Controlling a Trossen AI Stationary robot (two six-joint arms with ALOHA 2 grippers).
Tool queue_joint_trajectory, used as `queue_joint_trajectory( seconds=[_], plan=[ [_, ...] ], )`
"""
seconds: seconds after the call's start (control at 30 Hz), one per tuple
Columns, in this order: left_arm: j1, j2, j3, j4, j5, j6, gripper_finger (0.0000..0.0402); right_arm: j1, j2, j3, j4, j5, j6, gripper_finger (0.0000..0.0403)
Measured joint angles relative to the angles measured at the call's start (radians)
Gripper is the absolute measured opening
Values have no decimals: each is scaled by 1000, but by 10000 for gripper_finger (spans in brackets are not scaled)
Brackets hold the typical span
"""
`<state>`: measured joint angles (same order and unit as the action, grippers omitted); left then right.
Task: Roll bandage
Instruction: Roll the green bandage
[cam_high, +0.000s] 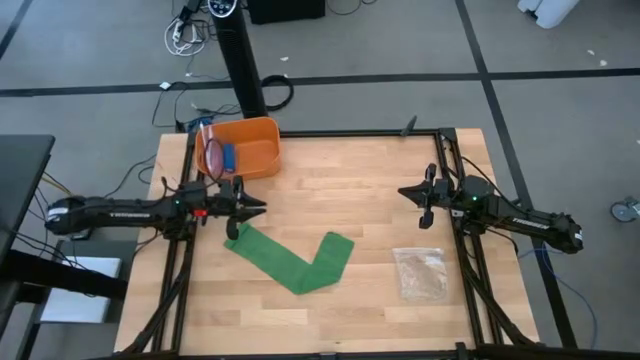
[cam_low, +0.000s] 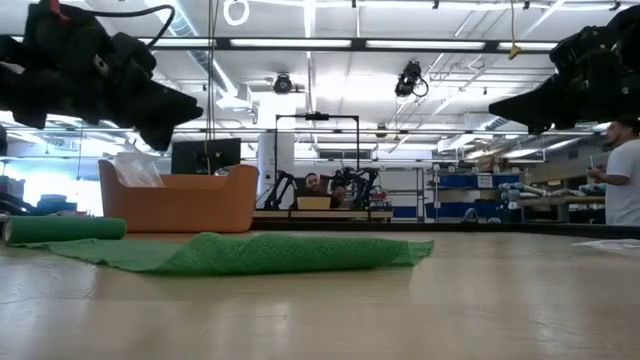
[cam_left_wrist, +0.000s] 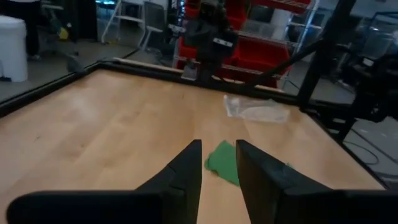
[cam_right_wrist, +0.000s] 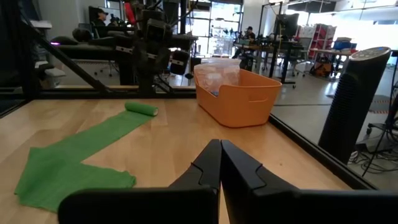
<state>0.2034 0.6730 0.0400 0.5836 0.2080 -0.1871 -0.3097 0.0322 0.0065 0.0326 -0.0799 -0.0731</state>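
Observation:
The green bandage (cam_high: 295, 262) lies on the wooden table in a V shape, folded over at the bend, with a small rolled-up end (cam_right_wrist: 141, 109) at its left end, which also shows in the low view (cam_low: 65, 229). My left gripper (cam_high: 262, 209) hovers above the table just beyond the rolled end, fingers slightly apart in the left wrist view (cam_left_wrist: 219, 168), empty. My right gripper (cam_high: 404, 191) hovers at the table's right side, shut and empty (cam_right_wrist: 219, 163).
An orange bin (cam_high: 240, 148) holding a clear bag and a small blue item stands at the far left. A clear crinkled plastic bag (cam_high: 420, 272) lies at the near right. A black frame (cam_high: 350, 133) edges the table. People sit in the room beyond.

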Motion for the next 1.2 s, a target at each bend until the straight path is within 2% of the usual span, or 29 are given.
queue_joint_trajectory(
  seconds=[0.23, 0.4, 0.5, 0.73, 0.93, 1.2],
  plan=[
    [-107, 263, 170, 20, -5, -7, 106, 0, 0, 0, 0, 0, 0, 7],
    [-143, 500, 340, -89, -60, -52, 106, 0, 0, 0, 4, 0, 0, 7],
    [-164, 652, 438, -92, -84, -53, 106, 0, 0, 0, 13, 0, 0, 6],
    [-181, 949, 645, -103, -49, -58, 125, 0, 0, 0, 19, 0, 73, 8],
    [-180, 1094, 760, -193, -80, -41, 150, 0, 0, 0, 19, 0, 108, 6],
    [-180, 1209, 850, -304, -110, 61, 154, 1, 0, 0, 20, 0, 157, 8]
  ],
)
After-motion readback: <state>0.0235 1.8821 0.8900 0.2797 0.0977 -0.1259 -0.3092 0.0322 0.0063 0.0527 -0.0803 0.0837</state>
